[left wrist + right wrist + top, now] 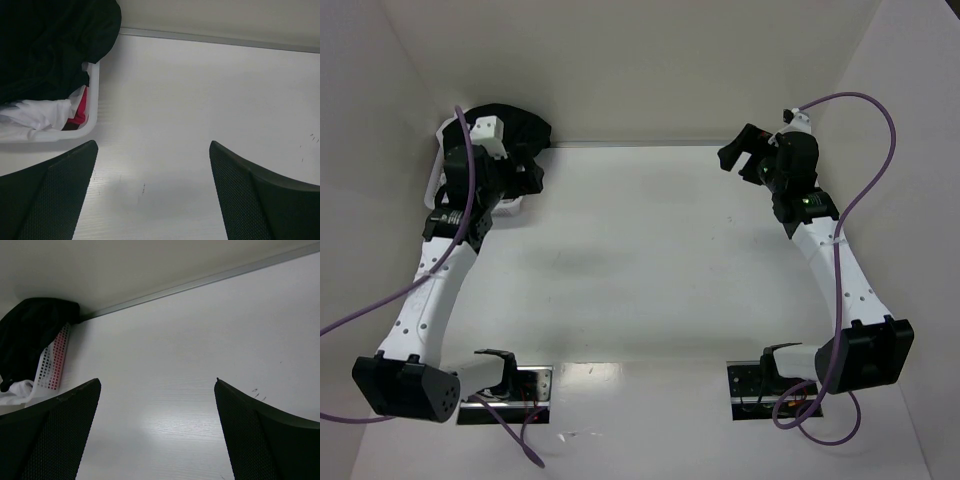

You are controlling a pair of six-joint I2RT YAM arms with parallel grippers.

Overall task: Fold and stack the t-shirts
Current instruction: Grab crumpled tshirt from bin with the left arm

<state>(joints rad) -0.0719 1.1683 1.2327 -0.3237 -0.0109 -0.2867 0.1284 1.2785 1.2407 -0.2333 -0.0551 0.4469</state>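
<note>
With left hand (152, 150) and right hand (157, 387) wide and empty, I risk dragging the basket (94, 107) when lifting the black t-shirt (45, 45).

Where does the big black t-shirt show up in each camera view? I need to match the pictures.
Top external: the large black cloth t-shirt is at the upper left, heaped in the white plastic basket.
Left wrist: upper left corner, spilling over the basket rim.
Right wrist: left edge, mid-height, above the basket's perforated wall.
Shared landmark: the basket beneath the shirt.
</note>
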